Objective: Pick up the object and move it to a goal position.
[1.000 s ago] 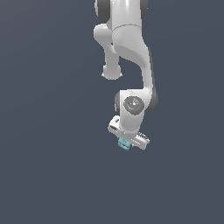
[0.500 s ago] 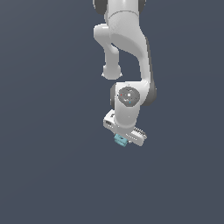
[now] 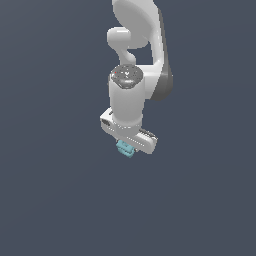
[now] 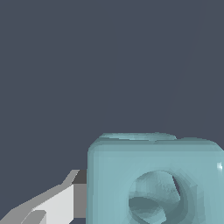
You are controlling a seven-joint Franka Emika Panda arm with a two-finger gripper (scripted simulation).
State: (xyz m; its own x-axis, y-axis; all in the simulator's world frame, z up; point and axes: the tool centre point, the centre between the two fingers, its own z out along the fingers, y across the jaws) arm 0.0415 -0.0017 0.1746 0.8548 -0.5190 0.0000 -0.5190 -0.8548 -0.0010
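The object (image 3: 125,148) is a small light-teal block. It peeks out just under the white gripper (image 3: 127,145) at the end of the arm in the exterior view. In the wrist view the object (image 4: 153,179) fills the lower right of the picture close up, a rounded cube with a round hollow in its near face. One white and grey finger (image 4: 52,203) presses against its side; the other finger is out of frame. The gripper is shut on the object, which hangs with nothing visible under it.
Plain dark grey background surrounds the arm in both views. The white arm (image 3: 135,75) rises from the gripper to the top of the exterior view. No other objects, edges or goal marker show.
The arm has swung toward the exterior view's left and its wrist has turned, so the round joint cap now faces up. The object has stayed in the shut gripper throughout.
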